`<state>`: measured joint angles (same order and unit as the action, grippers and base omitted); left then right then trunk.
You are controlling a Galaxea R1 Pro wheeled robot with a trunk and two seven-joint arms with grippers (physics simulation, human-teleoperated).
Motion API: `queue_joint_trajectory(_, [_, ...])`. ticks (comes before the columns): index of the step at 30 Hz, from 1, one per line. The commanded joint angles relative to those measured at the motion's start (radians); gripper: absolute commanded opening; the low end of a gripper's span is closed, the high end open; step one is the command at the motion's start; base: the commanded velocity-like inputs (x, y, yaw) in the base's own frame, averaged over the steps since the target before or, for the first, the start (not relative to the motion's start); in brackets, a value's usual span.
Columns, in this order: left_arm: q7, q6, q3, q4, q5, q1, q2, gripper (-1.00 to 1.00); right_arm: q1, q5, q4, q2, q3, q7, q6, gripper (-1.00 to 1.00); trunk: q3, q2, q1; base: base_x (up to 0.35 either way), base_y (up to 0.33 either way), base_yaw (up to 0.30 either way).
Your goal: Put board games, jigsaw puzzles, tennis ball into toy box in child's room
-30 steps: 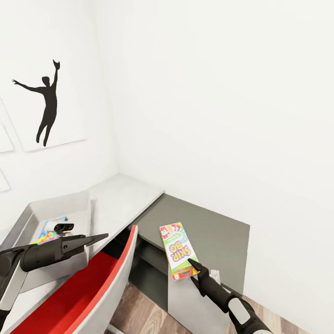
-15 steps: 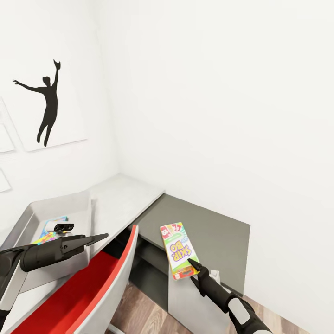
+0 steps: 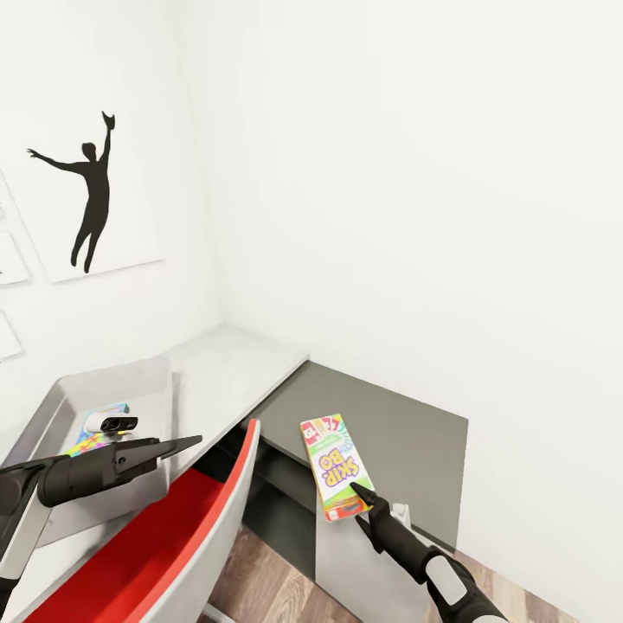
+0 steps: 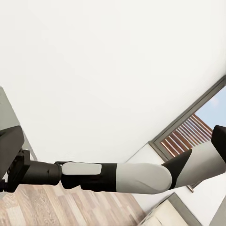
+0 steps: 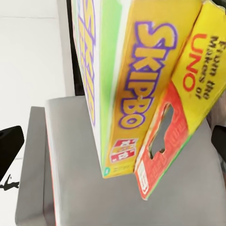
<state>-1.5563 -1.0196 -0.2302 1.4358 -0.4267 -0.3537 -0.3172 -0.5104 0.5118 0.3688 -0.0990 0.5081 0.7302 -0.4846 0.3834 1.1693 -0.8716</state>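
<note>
No board game in hand yet | my right end effector [image 3: 356, 500] is open at the Skip-Bo box [image 3: 334, 465] on the dark desk [image 3: 407, 441], right of the toy box [image 3: 130, 381] | puzzle [image 3: 86, 443] already inside | left end effector [image 3: 186, 444]: cannot tell | box still to deliver.

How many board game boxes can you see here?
1: the Skip-Bo box, at the right gripper, on the dark desk section. More may lie hidden in the grey bin.

red chair back [image 3: 227, 493] between hands, dark desk section [image 3: 398, 433] bare beyond box
</note>
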Motion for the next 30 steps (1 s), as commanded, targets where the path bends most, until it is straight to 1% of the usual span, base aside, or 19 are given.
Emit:
queue_joint_trajectory(1, [-0.004, -0.011, 0.0, 0.0, 0.0, -0.001, 0.0, 1.0, -0.001, 0.005, 0.001, -0.001, 0.004, 0.0, -0.008, 1.0, 0.001, 0.001, 0.0, 0.0, 0.103, 0.0])
queue_joint_trajectory(5, [-0.004, -0.011, 0.0, 0.0, 0.0, -0.001, 0.0, 1.0, -0.001, 0.004, 0.001, -0.001, 0.004, 0.0, -0.008, 1.0, 0.001, 0.001, 0.0, 0.0, 0.088, 0.0])
queue_joint_trajectory(14, [-0.004, -0.01, 0.001, 0.0, 0.0, -0.001, 0.0, 1.0, -0.001, 0.005, 0.001, -0.001, 0.004, 0.0, -0.008, 1.0, 0.001, 0.001, 0.0, 0.003, 0.012, 0.0])
queue_joint_trajectory(20, [-0.004, -0.008, 0.002, 0.0, 0.0, 0.0, 0.0, 1.0, -0.001, 0.005, 0.001, -0.001, 0.004, 0.0, -0.008, 1.0, 0.001, 0.001, 0.0, 0.095, 0.048, 0.0])
queue_joint_trajectory(30, [-0.004, -0.008, 0.002, 0.0, 0.0, 0.0, 0.0, 1.0, -0.001, 0.004, 0.001, -0.001, 0.004, 0.0, -0.008, 1.0, 0.001, 0.001, 0.0, 0.012, 0.005, 0.0])
